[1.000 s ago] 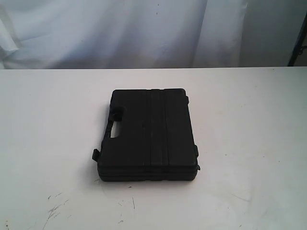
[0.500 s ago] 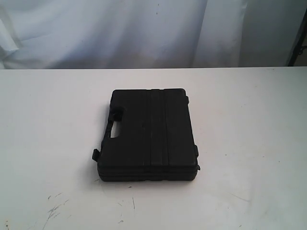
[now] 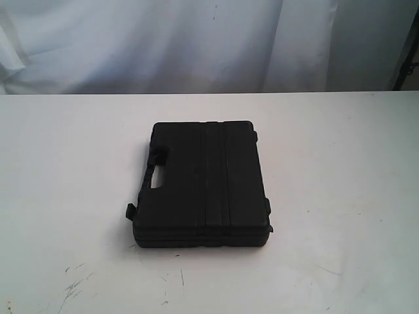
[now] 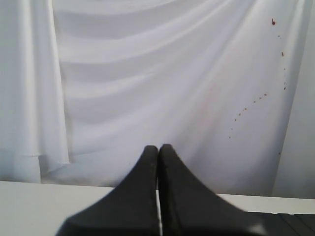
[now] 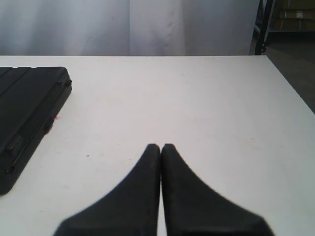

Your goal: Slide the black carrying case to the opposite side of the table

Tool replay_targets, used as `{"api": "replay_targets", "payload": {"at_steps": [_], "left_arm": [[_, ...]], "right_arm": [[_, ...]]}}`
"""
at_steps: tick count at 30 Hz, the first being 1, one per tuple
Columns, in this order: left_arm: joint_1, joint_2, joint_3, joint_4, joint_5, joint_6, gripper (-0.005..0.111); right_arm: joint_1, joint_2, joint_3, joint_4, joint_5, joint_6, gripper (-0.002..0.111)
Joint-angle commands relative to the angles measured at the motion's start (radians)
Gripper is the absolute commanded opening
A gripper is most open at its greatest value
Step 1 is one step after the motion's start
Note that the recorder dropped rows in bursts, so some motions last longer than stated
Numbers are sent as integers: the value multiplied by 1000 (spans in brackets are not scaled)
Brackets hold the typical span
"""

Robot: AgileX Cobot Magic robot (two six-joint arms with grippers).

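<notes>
- The case has not moved since the earlier frames: it lies flat on the worktop [image 3: 340, 196] in the same spot, at the centre of the exterior view, with its handle cut-out toward the left of the frame.
- Neither arm enters the exterior view. On that evidence the slide has not begun, and the whole crossing is left to do.
- Left gripper [image 4: 158, 152]: fingers pressed together, holding nothing. It points at the cloth [image 4: 147, 73], with only a strip of worktop along the lower edge of its view.
- Right gripper [image 5: 161, 150]: fingers likewise pressed together and empty. The case shows at the left edge of its view, well apart from the fingertips.
- Surface: white and flat, with faint dark scuffs [image 3: 75, 284] at the lower left of the exterior view. No other thing shows on it. It looks smooth enough for a hard-shelled case to slide without catching.
- Room: the white cloth hangs in folds across the upper part of the frame, and a dark stand [image 3: 407, 59] cuts the upper right edge.
- Probable next step: bring a closed gripper against one side wall of the case, low and near its middle, so that the push does not turn it.
</notes>
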Motion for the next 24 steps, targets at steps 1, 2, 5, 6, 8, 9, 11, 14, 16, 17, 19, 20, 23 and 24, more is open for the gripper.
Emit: {"api": "replay_targets", "payload": {"at_steps": [1, 2, 5, 6, 8, 9, 11, 14, 16, 17, 19, 20, 23, 24], "left_arm": [[2, -5, -50, -62, 29, -11, 0], [2, -5, -69, -62, 40, -11, 0], [2, -2, -158, -65, 95, -56, 0], [2, 22, -192, -65, 118, -68, 0], [2, 82, -259, -65, 171, -78, 0], [2, 119, -297, -65, 201, -78, 0], [2, 203, -371, -63, 246, -78, 0], [2, 341, -486, -64, 338, -85, 0], [2, 434, -589, -66, 464, -85, 0], [2, 487, -642, -66, 535, -85, 0], [2, 583, -731, -80, 647, -80, 0], [2, 635, -775, -91, 699, -78, 0], [2, 780, -873, -107, 805, -64, 0], [2, 812, -897, -110, 828, -45, 0]], "right_arm": [[-7, -5, 4, 2, 0, -9, 0], [-7, -5, 4, 2, 0, -9, 0], [-7, -5, 4, 2, 0, -9, 0], [-7, -5, 4, 2, 0, -9, 0], [-7, -5, 4, 2, 0, -9, 0], [-7, -5, 4, 2, 0, -9, 0], [-7, -5, 4, 2, 0, -9, 0], [-7, -5, 4, 2, 0, -9, 0], [-7, -5, 4, 2, 0, -9, 0], [-7, -5, 4, 2, 0, -9, 0], [-7, -5, 4, 2, 0, -9, 0], [-7, -5, 4, 2, 0, -9, 0], [-7, -5, 4, 2, 0, -9, 0], [-7, -5, 4, 2, 0, -9, 0]]}}
